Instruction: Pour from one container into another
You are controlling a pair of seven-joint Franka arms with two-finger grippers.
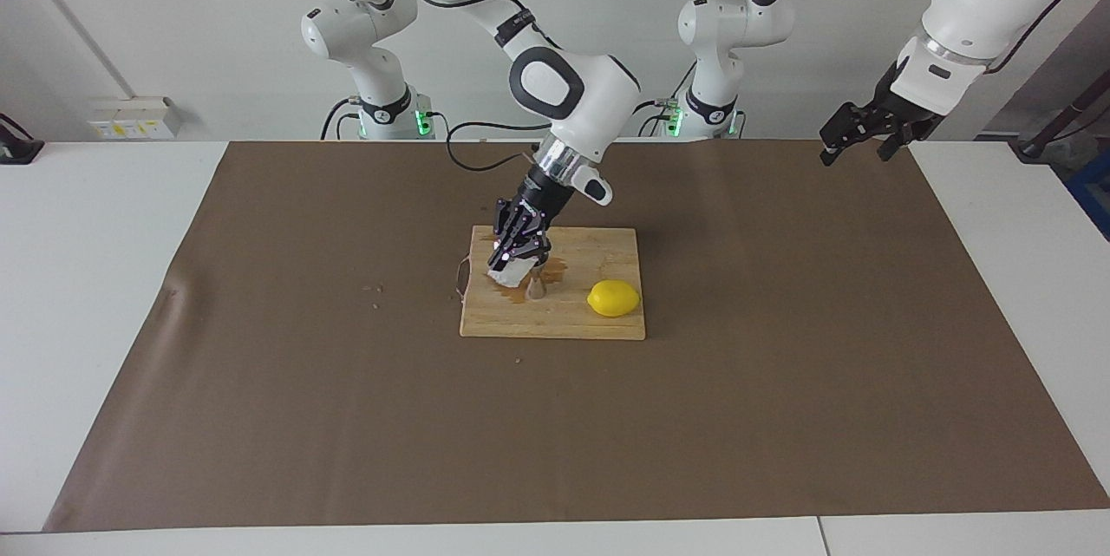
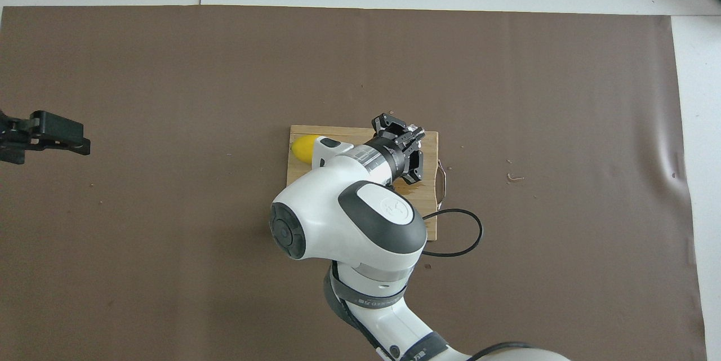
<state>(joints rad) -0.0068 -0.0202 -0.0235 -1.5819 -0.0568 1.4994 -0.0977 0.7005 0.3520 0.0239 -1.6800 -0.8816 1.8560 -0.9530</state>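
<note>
On the cutting board (image 1: 598,326), the right claw (image 1: 512,259) is clamped on the tilted glass cup (image 1: 510,273), whose mouth leans toward the steel jigger (image 1: 536,285) standing just beside it, with a wet brown stain (image 1: 555,268) on the board around both. The pour appears to be in hand; the next move calls for holding the cup's lip over the jigger's mouth, since spillage suggests poor alignment. The left claw (image 1: 854,142) waits with fingers spread wide over the desk's edge (image 1: 997,218), well apart from the board; a lemon (image 1: 613,298) lies on the board near the jigger.
</note>
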